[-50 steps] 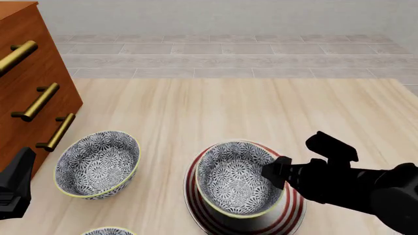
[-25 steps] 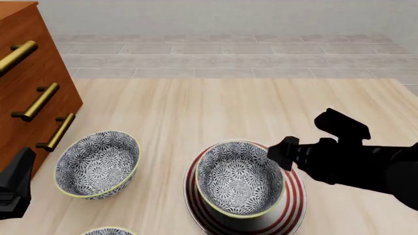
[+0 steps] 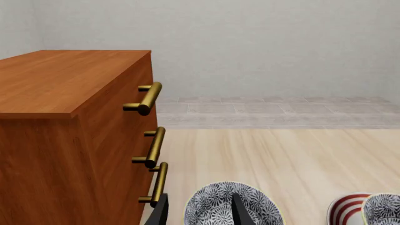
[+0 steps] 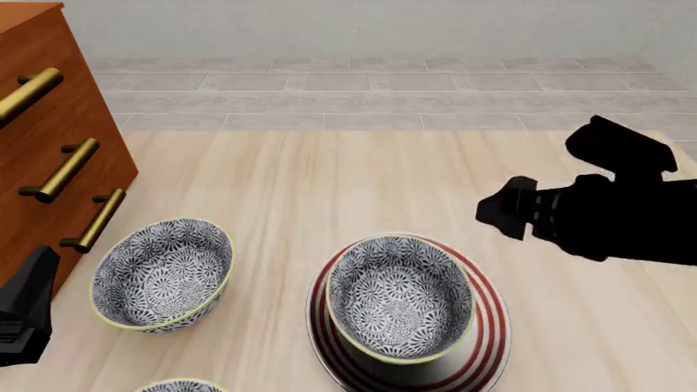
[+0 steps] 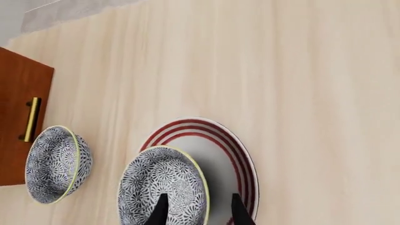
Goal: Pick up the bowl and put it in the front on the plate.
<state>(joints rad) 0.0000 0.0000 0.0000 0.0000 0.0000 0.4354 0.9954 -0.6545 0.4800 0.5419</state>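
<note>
The right gripper (image 4: 492,214) is hovering with its jaws apart and nothing between them, lifted clear above and just beyond the far right edge of the bowl (image 4: 400,298). Below it, the bowl is sitting upright on the red-ringed plate (image 4: 490,339), toward the plate's left side, so the placing looks done and the step in hand is the release and pull-away. The next move probably calls only for carrying the arm clear without brushing the rim.

Well off to the gripper's left, a second patterned bowl (image 4: 163,273) is standing on the wooden table (image 4: 360,184), beside the drawer cabinet (image 4: 44,155). The left gripper (image 3: 198,212) is waiting to the left of that bowl, fingers spread and empty.

No brand, label or writing is showing anywhere.
</note>
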